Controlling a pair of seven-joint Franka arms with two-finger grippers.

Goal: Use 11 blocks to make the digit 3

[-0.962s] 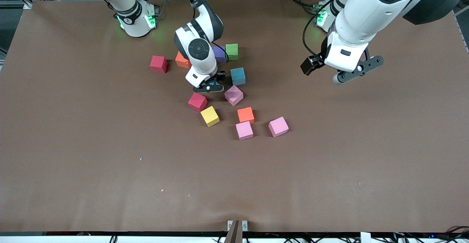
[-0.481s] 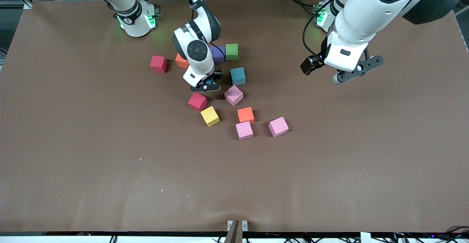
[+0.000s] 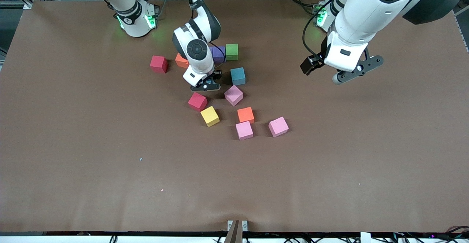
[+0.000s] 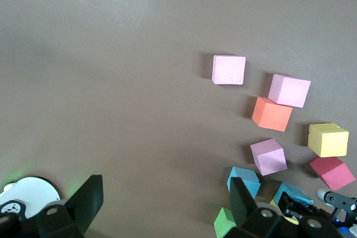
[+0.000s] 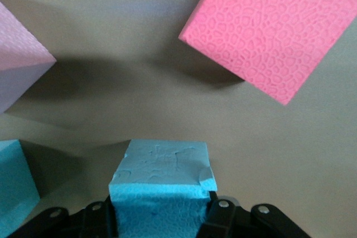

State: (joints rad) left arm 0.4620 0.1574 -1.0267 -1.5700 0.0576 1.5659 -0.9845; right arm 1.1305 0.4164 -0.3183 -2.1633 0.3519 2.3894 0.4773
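Blocks lie scattered; your right gripper fingers clamp a light-blue block for placing, at nine o'clock of the blue block; your left gripper waits, fingers open.

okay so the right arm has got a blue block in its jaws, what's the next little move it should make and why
Probably carry it on toward its place and set it down. The right gripper is shut on a blue block, just above the table among the red block, the pink block and the other blue block. The left gripper waits open, clear of the blocks.

Wide brown table, cluttered cables and metal framing along its top edge.
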